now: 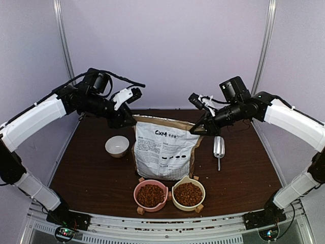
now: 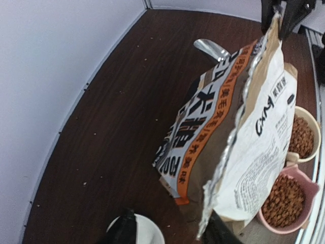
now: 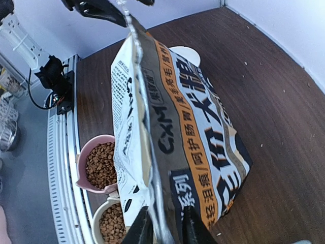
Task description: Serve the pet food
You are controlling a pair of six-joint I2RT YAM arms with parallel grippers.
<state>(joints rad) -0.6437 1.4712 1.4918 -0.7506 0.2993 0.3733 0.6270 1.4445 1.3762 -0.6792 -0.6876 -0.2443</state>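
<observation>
1. Now we find the pet food (image 1: 150,195) in the pink bowl (image 1: 135,193) and the cream bowl (image 1: 174,196), in front of the bag (image 1: 163,152) and well apart from both grippers.
2. Our left gripper (image 1: 128,120) stands open astride the bag's top left corner. Our right gripper (image 1: 198,129) straddles the top right corner, and we cannot tell whether it pinches.
3. We see a dark brown table (image 1: 91,178) and pale lilac walls (image 1: 167,46).
4. We count two filled bowls, one white bowl (image 1: 117,146), one scoop (image 1: 219,147) and one bag.

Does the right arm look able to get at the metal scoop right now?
Probably yes: the scoop lies uncovered beside the bag, near the right gripper, with nothing between. The gripper must first come off the bag's top edge.
</observation>
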